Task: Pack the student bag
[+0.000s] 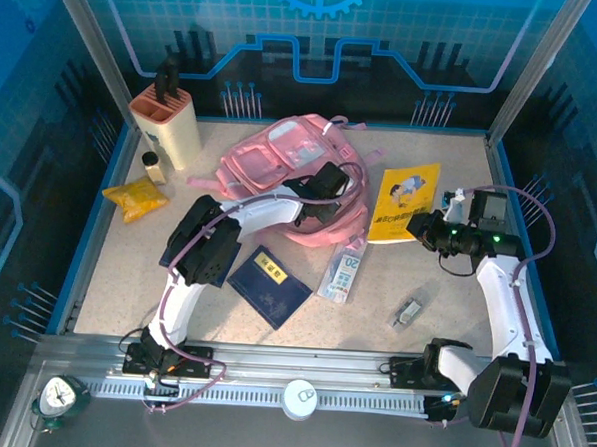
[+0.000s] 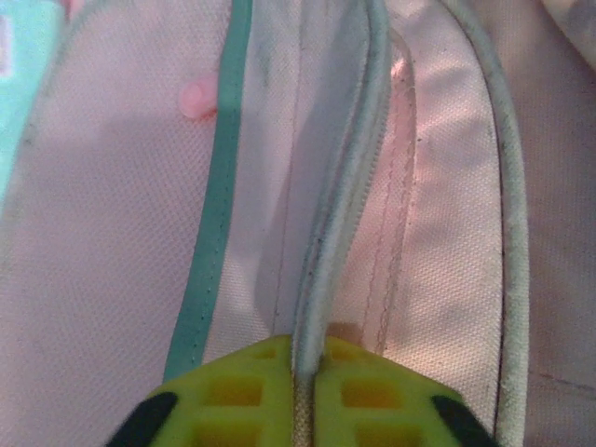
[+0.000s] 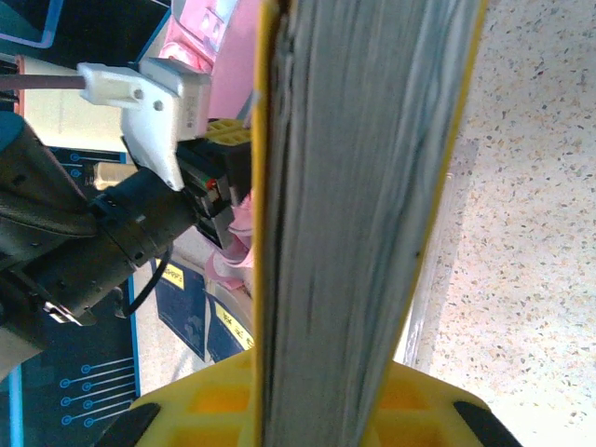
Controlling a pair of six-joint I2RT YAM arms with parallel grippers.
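Note:
The pink student bag [image 1: 282, 163] lies at the back middle of the table. My left gripper [image 1: 323, 192] rests on its near right side. In the left wrist view this gripper [image 2: 310, 361] is shut on the bag's pale trim edge [image 2: 340, 223], with pink fabric [image 2: 112, 242] all around it. My right gripper [image 1: 430, 230] is to the right of the bag, shut on a yellow book [image 1: 404, 200]. In the right wrist view the book's grey page edges [image 3: 363, 186] run up between the yellow fingers [image 3: 205, 400].
A dark blue notebook [image 1: 268, 285] and a clear pencil pack [image 1: 343, 273] lie in front of the bag. A small clip [image 1: 407, 311] sits near the right. A knife block [image 1: 166, 121], a small bottle [image 1: 153, 166] and a yellow snack bag [image 1: 135, 197] stand at the back left.

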